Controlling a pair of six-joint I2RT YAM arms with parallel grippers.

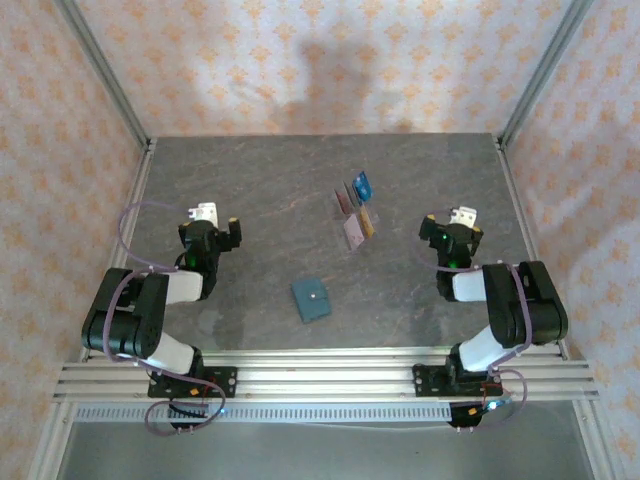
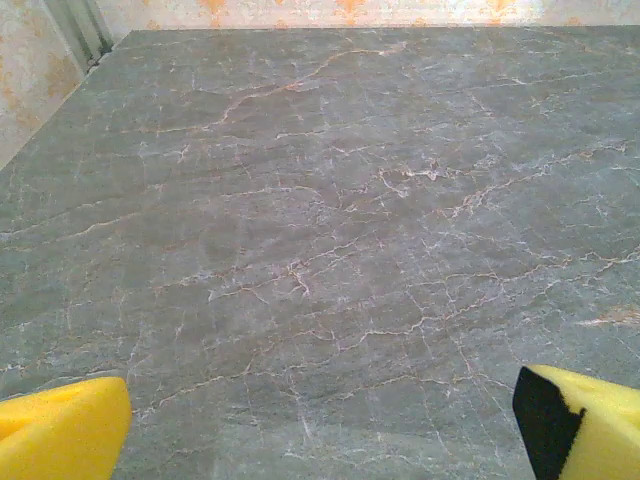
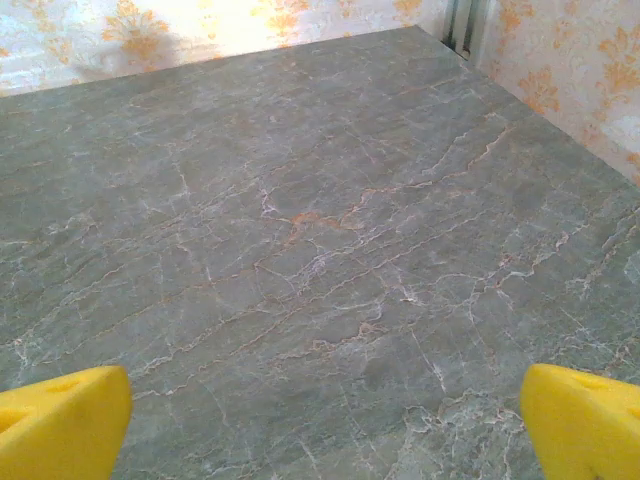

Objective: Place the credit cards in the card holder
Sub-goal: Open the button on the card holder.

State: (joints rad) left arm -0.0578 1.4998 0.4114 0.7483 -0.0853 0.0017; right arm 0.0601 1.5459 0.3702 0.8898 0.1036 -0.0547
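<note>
On the left, my left hand [image 1: 217, 224] hovers over the dark grey, veined stone surface [image 1: 270, 180], its yellow foam fingertips [image 2: 60, 420] spread wide apart with nothing between them. Right of it, near the middle and toward the near edge, lies the small teal square fold-over card holder [image 1: 312, 299], shut flat with a pale stud at its centre. Farther back and a little to the right sit the small thin credit cards [image 1: 356, 208]: one bright blue at the far end, two mauve-pink, one orange-brown, bunched close together and apart from the holder. On the right, my right hand [image 1: 452, 225] also stands wide apart and empty, just right of the cards. I judge the task not yet begun: no card is lifted and the holder is closed. Next I would have to open the holder and pinch one thin card by its edge, which calls for a careful, low approach. From above I cannot tell whether the cards lie flat or lean on some clear support, nor whether they overlap.
</note>
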